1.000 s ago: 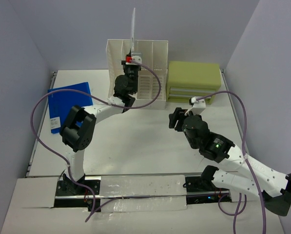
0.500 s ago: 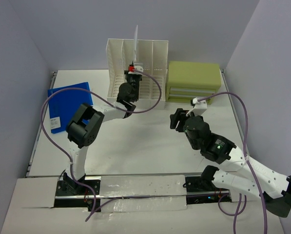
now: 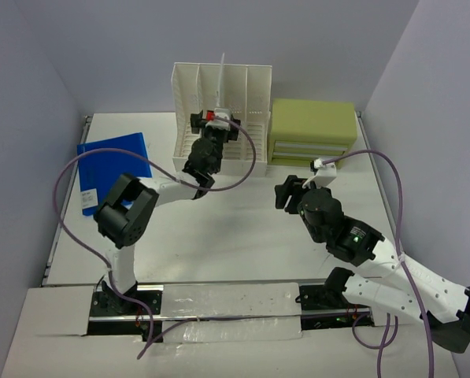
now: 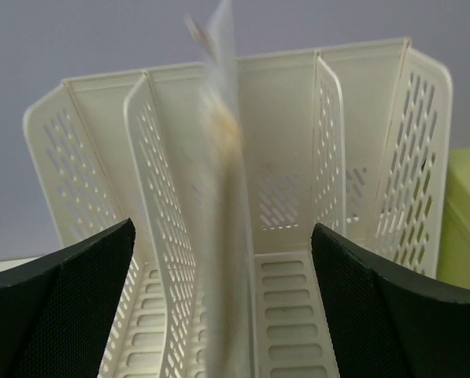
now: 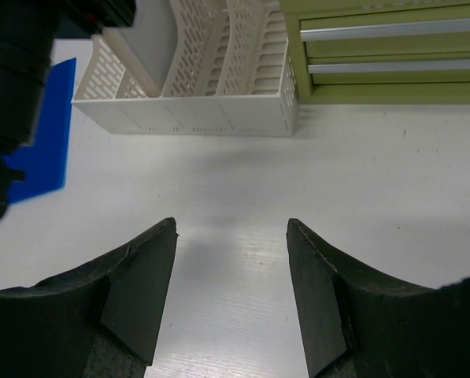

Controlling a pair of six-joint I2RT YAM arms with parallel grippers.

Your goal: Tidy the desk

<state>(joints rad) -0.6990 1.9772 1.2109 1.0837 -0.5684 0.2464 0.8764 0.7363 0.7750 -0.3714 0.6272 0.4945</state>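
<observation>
Standing by the rig right now: the left arm is stretched all the way to the back of the table [image 3: 219,244], with the left pincer [image 4: 221,230] poking into the white slotted file rack [image 3: 250,87]. Its two black fingers [image 4: 77,291] are spread wide apart. A thin pale sheet [image 4: 219,157] stands upright between them, touching neither finger as far as I can see. It sits in the second slot from the left, right beside a divider, and its top edge sticks up above the rack. The sheet is blurry in the wrist view, so I can't make out what's on it.

The right pincer [image 5: 231,228] hangs over the bare middle-right part of the table, pointing toward the rack and the green drawer box [image 3: 313,118]. It's partly open with nothing between the fingers – just white tabletop underneath.

The table itself is the big white slab that everything stands on, with the two arm bases bolted along its near edge. The rack and the green box stand side by side against the far edge, the box on the right and just beside the rack. Over on the left there's a blue folder [image 3: 112,157] lying flat, well apart from the rack, with a small white label at its near corner. Purple cables [image 3: 69,181] loop off both arms
</observation>
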